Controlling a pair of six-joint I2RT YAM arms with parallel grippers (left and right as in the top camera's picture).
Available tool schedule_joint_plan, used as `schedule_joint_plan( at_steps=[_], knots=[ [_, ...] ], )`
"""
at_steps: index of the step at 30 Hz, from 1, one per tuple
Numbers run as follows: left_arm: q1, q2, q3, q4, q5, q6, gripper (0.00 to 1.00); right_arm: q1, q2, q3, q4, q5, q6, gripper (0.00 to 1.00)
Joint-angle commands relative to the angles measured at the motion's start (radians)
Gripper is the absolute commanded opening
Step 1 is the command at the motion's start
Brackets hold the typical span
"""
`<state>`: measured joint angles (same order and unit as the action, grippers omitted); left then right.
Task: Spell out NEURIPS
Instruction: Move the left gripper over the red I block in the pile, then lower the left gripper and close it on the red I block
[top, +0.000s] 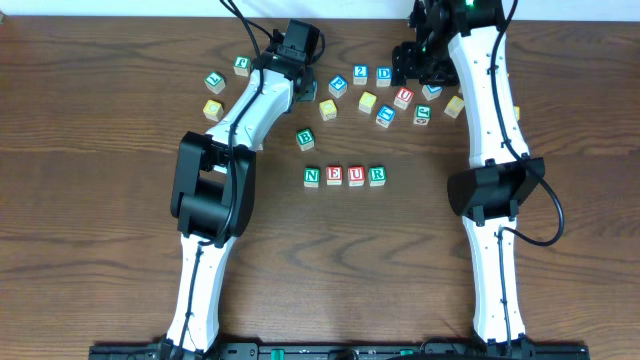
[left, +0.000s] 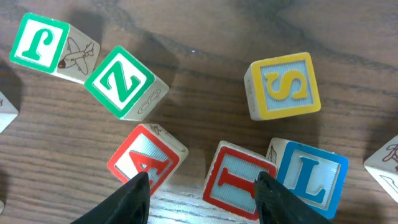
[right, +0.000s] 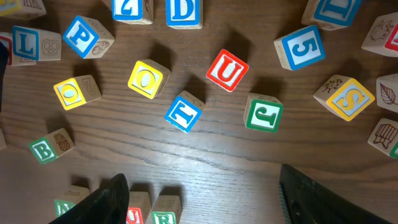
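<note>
A row of cubes reads green N (top: 312, 176), red E (top: 334, 176), red U (top: 356, 176), green R (top: 377, 176) at mid-table. My left gripper (left: 200, 186) is open low over the table. The red I cube (left: 239, 180) lies just inside its right finger and a red A cube (left: 146, 158) by its left finger. A yellow S cube (left: 285, 86) lies beyond them. My right gripper (right: 205, 196) is open and empty above bare wood behind the row. The blue P cube (right: 87, 36) lies at the far left of the right wrist view.
Loose cubes lie behind the row: blue L (left: 311, 177) touching the I, green Z (left: 121, 81), green J (left: 40, 42), red U (right: 227, 70), blue T (right: 183, 114), yellow Q (right: 149, 79), yellow O (right: 76, 91), blue 5 (right: 300, 46), green B (top: 305, 139).
</note>
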<state>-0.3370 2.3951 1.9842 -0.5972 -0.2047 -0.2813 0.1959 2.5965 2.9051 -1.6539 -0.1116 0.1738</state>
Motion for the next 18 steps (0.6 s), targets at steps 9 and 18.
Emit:
schedule_joint_plan(
  at_steps=[9, 18],
  knots=[
    [-0.033, 0.02, 0.006, -0.066, 0.01, 0.0, 0.53, 0.002, -0.002, 0.004, -0.003, 0.008, -0.015, 0.72],
    [-0.033, -0.024, 0.006, -0.064, 0.01, 0.0, 0.53, 0.002, -0.002, 0.004, -0.003, 0.008, -0.014, 0.72]
  ],
)
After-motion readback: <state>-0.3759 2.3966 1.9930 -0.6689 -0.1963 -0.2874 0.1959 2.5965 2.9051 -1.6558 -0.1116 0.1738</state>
